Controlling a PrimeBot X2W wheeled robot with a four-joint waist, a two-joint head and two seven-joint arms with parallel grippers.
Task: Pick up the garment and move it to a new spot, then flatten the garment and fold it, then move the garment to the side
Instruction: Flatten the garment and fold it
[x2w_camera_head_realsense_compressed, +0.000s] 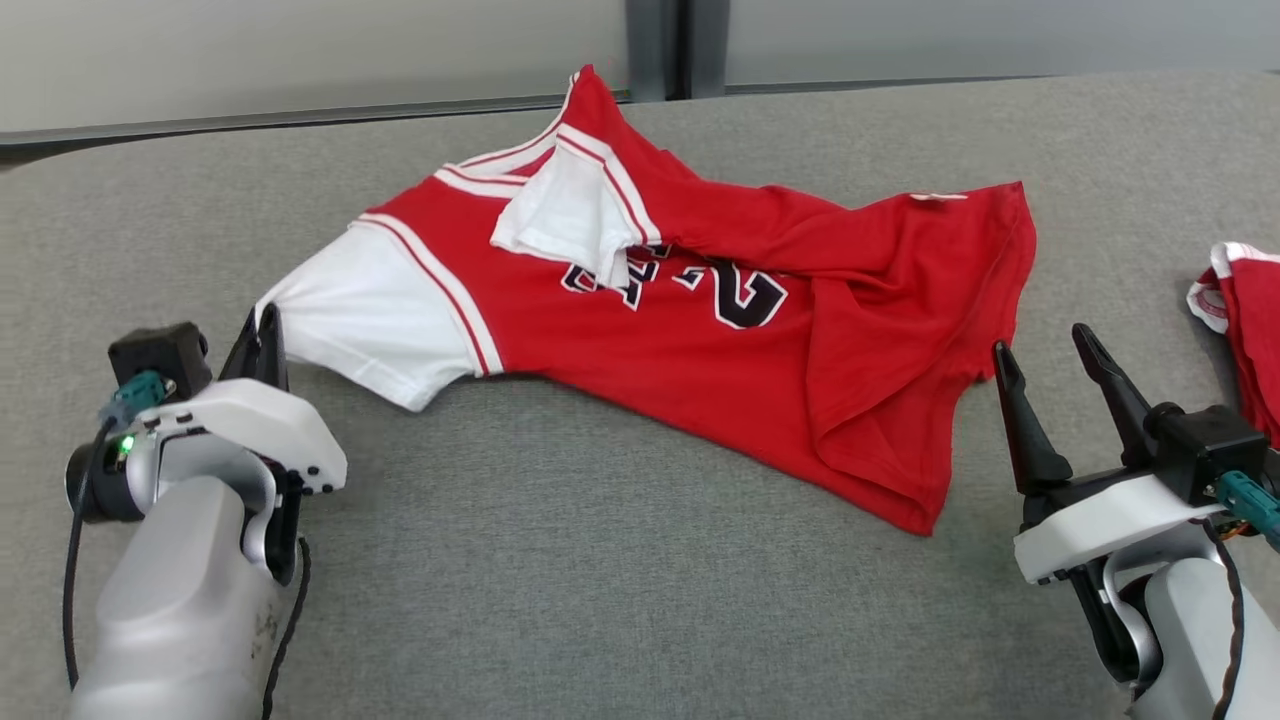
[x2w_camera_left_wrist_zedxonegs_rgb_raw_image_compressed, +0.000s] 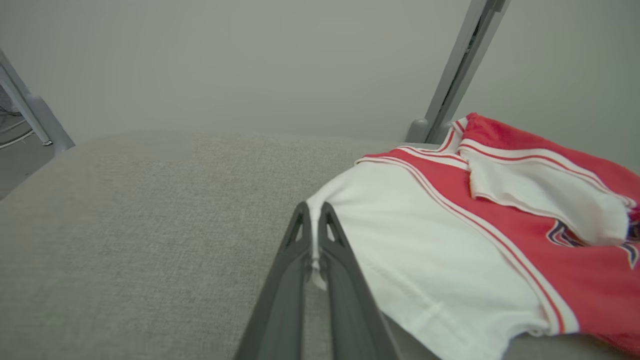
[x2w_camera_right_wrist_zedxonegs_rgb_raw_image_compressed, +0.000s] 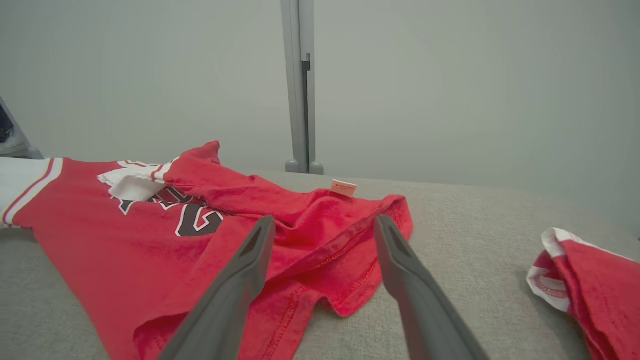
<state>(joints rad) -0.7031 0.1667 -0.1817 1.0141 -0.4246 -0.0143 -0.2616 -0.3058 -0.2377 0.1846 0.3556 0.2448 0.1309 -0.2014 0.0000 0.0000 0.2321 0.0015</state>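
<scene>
Two dark-fingered grippers sit at the near edge of a grey fabric-covered surface (x2w_camera_head_realsense_compressed: 600, 560). Between them lies a red jersey (x2w_camera_head_realsense_compressed: 700, 360), spread sideways and rumpled.

The left gripper (x2w_camera_left_wrist_zedxonegs_rgb_raw_image_compressed: 314, 220) is clenched on the outer edge of the jersey's white sleeve (x2w_camera_head_realsense_compressed: 370, 320), with a thin fold of white cloth pinched between its fingers. The right gripper (x2w_camera_head_realsense_compressed: 1040, 345) has its fingers spread wide and grasps nothing. It hangs just beside the red hem (x2w_camera_right_wrist_zedxonegs_rgb_raw_image_compressed: 350, 280) at the jersey's other end.

This looks like the first step, taking hold of the garment to lift and move it, with one side gripped and the other not yet. The next move likely calls for the right gripper to reach onto the hem and close on it. Both arms would then rise together so the cloth does not drag or bunch.

Farther back, the second white sleeve (x2w_camera_head_realsense_compressed: 570, 215) is flipped over the chest and one side of the body is folded inward. Dark numerals with white outlines (x2w_camera_head_realsense_compressed: 745, 295) are partly hidden; a "2" can be read, the other figure cannot. A small pale label (x2w_camera_right_wrist_zedxonegs_rgb_raw_image_compressed: 343, 187) sits at the far hem, its print too small to read. No brand is visible.

A second red and white garment (x2w_camera_head_realsense_compressed: 1250, 320) lies bunched at the far right, well apart. A grey post (x2w_camera_head_realsense_compressed: 655, 45) stands behind.
</scene>
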